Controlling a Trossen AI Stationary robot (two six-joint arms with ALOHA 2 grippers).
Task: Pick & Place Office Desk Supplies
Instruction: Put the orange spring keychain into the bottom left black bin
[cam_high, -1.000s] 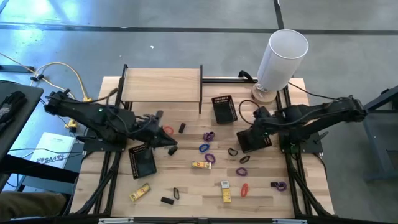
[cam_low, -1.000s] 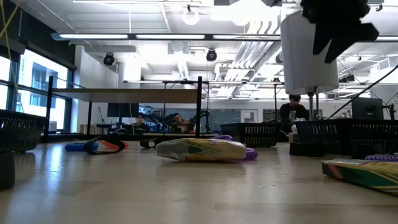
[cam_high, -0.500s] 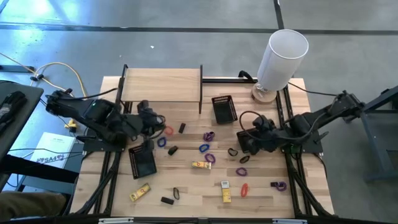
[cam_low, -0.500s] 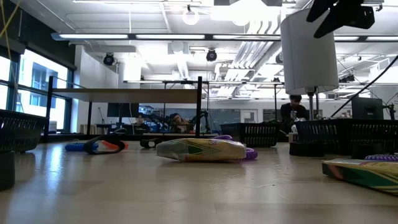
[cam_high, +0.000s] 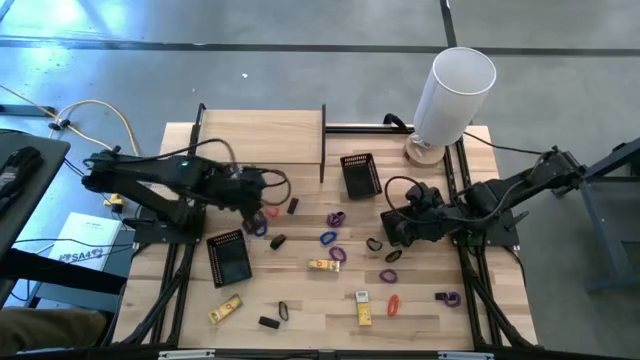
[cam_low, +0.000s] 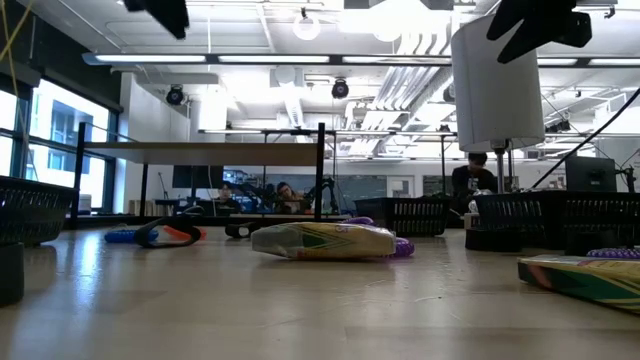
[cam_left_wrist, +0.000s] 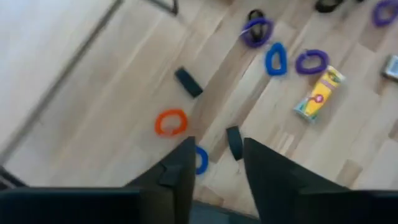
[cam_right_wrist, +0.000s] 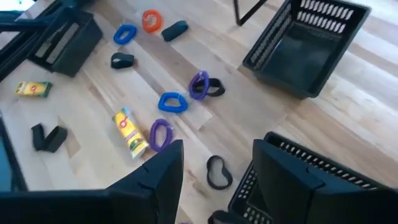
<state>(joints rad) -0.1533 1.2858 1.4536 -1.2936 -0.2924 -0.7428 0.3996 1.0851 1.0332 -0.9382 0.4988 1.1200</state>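
- While you scan the table (cam_high: 300, 290) from above, count loose on it: four purple loops (cam_high: 337, 255), two blue loops (cam_high: 327, 238), two red loops (cam_high: 392, 303), two black loops (cam_high: 374, 243), three black blocks (cam_high: 278, 241), three yellow packets (cam_high: 322, 265).
- Three black mesh trays (cam_high: 361, 175) stand there too; you cannot tell their contents.
- Your left gripper (cam_left_wrist: 217, 149) hovers over a red and a blue loop, fingers narrowly apart, holding nothing.
- Your right gripper (cam_right_wrist: 217, 155) hangs by the right-hand tray, fingers wide, holding nothing.

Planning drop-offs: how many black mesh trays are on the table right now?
3. One black mesh tray by the back shelf's right leg, one on the table's left side, one under the right gripper, partly hidden from above.
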